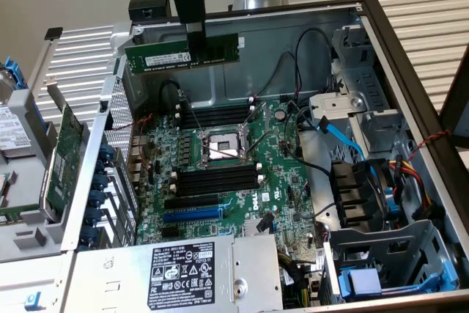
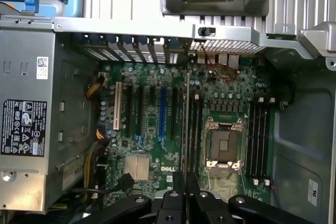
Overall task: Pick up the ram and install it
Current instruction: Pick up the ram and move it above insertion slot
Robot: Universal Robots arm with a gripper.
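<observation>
Exterior view, starting at its left: a loose hard drive (image 1: 9, 141) sits outside the case, then a green expansion card (image 1: 64, 148) standing on edge in a grey tray. Next comes the case wall with blue slot clips (image 1: 99, 181).

The gripper (image 1: 195, 43) hangs above the back of the open case (image 1: 410, 87), toward the exterior view's left. Its fingers are clamped on the ram (image 1: 157, 55) at about mid-length. The ram is held level, long edge down, flat face to the camera with its white label visible. It is well clear of the motherboard (image 1: 242, 196), in the air near the top of the case's back wall.

Below it is the CPU socket (image 1: 220, 144), with one bank of black memory slots (image 1: 216, 116) behind it and another bank in front. The power supply (image 1: 183, 273) is at the front. Toward the exterior view's right are a blue cable (image 1: 341, 137), then the black fan block (image 1: 359, 196).

This view gives height and the grip, but not how the ram lines up with the slots.

The wrist view looks straight down past the fingertips. Here the ram (image 2: 188, 119) is edge-on, a thin line running out from the gripper (image 2: 186, 184). That line runs parallel to the slots and falls over the slot bank between the CPU socket and the PCI slots (image 2: 163, 111). I can't tell which slot. The other bank (image 2: 258, 135) is on the far side of the socket, apart from the ram. Height above the board can't be read here, and neither can the label face.
</observation>
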